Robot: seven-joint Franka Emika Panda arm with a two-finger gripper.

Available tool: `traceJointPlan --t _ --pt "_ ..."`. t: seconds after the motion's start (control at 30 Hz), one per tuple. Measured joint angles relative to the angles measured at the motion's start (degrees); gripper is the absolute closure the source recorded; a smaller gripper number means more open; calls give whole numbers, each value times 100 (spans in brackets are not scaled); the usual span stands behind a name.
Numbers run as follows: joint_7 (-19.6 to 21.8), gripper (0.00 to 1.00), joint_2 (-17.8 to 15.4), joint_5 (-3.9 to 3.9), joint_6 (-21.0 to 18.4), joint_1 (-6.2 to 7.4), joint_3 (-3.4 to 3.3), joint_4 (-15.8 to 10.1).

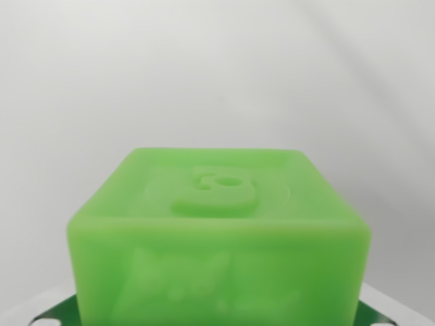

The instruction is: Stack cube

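A bright green, slightly translucent plastic cube [219,238] is seen very close to the camera, filling the lower middle of the wrist view. Its top face is tilted into view and carries a raised relief, a rounded figure with a small hole in it, set inside a faint embossed ring. The front face, nearest the camera, is blurred; paler embossed marks are made out on it, but their shape cannot be read. The edges of the cube are softly rounded, and the near upper edge runs almost level across the picture.

At both lower corners of the cube, the tips of the claw's two fingers are seen, dark green-black and grey. The cube appears to be held between the two fingers, though the cube's base is cut off by the bottom edge of the view.

Behind and around the cube, only a plain, pale grey-white background [217,68] is shown, out of focus.

The claw's fingers are seen in the wrist view, set wide and closed on the cube's sides.
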Motion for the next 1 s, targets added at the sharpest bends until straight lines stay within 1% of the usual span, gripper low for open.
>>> traceJointPlan --t 1.0 --pt "977 100 -478 -8 286 447 -1 -765"
